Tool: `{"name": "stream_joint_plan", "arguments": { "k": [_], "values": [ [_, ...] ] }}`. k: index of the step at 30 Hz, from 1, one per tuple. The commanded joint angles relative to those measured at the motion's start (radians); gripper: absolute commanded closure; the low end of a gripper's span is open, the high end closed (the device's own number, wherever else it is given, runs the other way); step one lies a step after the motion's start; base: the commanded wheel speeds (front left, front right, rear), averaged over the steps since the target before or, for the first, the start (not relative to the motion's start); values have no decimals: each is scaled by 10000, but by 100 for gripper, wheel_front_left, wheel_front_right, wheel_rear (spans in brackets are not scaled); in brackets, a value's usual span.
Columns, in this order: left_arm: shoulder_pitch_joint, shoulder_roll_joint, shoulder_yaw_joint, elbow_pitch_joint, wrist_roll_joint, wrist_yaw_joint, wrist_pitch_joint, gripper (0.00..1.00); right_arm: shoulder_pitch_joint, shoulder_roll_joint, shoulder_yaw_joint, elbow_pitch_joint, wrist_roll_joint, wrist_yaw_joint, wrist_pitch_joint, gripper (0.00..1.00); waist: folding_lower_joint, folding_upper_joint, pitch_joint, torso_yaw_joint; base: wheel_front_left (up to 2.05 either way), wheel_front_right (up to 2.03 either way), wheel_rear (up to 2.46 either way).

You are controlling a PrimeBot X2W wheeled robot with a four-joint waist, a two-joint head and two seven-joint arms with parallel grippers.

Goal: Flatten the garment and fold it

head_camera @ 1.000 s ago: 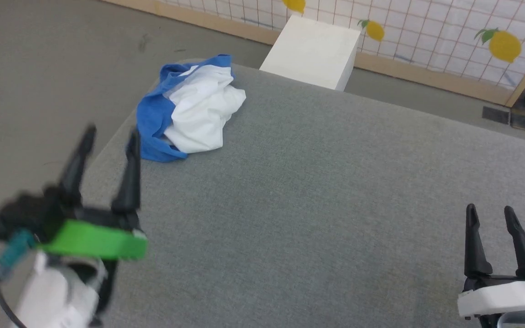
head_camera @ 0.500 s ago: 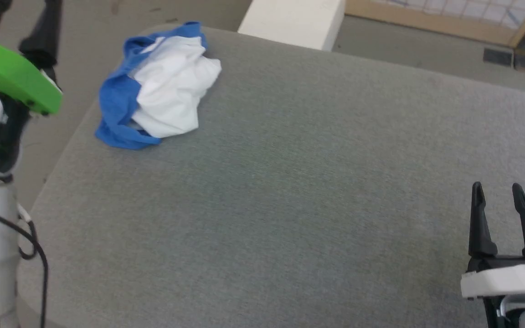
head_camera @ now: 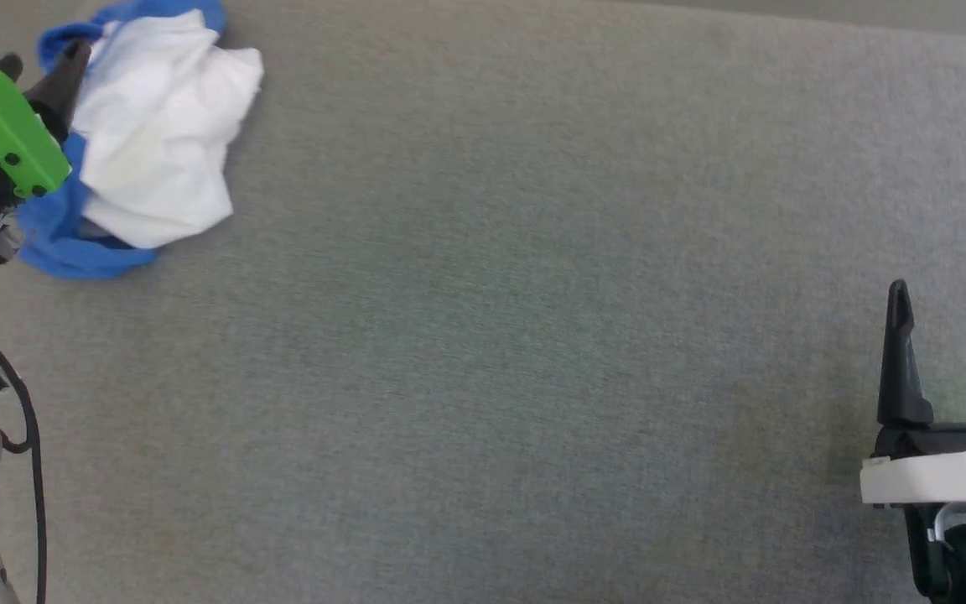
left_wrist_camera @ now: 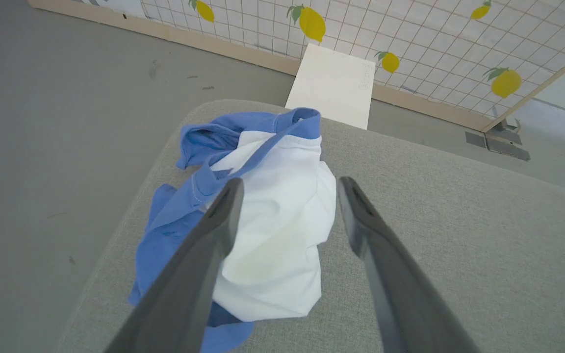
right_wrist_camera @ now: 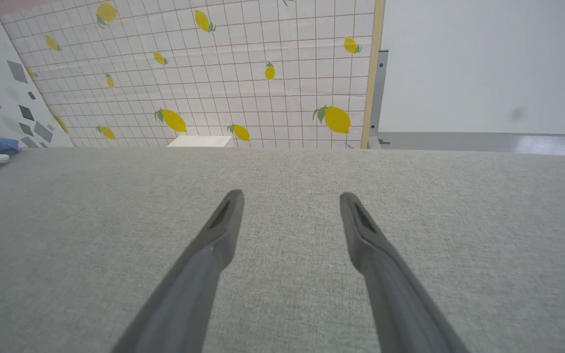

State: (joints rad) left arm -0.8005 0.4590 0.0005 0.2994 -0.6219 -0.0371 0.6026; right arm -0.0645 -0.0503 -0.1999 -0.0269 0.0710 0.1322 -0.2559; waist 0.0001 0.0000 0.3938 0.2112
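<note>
Garment (head_camera: 156, 143) bunched near wide-spread left hand (left_wrist_camera: 290, 182)

White box (left_wrist_camera: 334, 86) ahead of L gripper (left_wrist_camera: 290, 181), past grey pad (left_wrist_camera: 459, 220) edge; lemon-grid wall (left_wrist_camera: 434, 29) behind box; floor (left_wrist_camera: 66, 122) to gripper's L.

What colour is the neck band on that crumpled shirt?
Blue. The neck band shows best in the left wrist view.

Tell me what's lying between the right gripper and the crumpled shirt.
Nothing: the head view shows bare grey padded surface all the way from the right gripper to the garment.
</note>
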Motion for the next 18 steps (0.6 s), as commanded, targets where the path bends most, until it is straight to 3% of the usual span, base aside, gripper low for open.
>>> {"name": "stream_joint_plan", "arguments": {
  "k": [1, 7, 15, 16, 17, 18],
  "values": [
    [-96, 29, 21, 153, -134, 155, 163, 0, -202, 1, -37, -108, -79, -15, -59, 0, -1, 0, 976, -753, 0, 0, 0],
    [-148, 38, -105, 840, -56, 746, 915, 0, -395, 1, -310, -374, -202, -15, -59, 0, -1, 0, 1729, -970, 0, 0, 0],
    [-239, 333, -278, 1624, 516, 1362, 917, 0, -656, 1, -335, -572, -233, -15, -59, 0, -1, 0, 2363, -1320, 0, 0, 0],
    [-238, 357, -327, 1705, 563, 1314, 842, 57, -672, 1, -348, -586, -232, -15, -59, 0, -1, 0, 2417, -1352, 0, 0, 0],
    [-237, 355, -349, 1776, 566, 1266, 777, 100, -675, 1, -369, -597, -234, -15, -59, 0, -1, 0, 2449, -1365, 0, 0, 0],
    [-237, 326, -363, 1902, 521, 1191, 727, 100, -671, 1, -405, -612, -238, -15, -59, 0, -1, 0, 2478, -1372, 0, 0, 0]
  ]
}}
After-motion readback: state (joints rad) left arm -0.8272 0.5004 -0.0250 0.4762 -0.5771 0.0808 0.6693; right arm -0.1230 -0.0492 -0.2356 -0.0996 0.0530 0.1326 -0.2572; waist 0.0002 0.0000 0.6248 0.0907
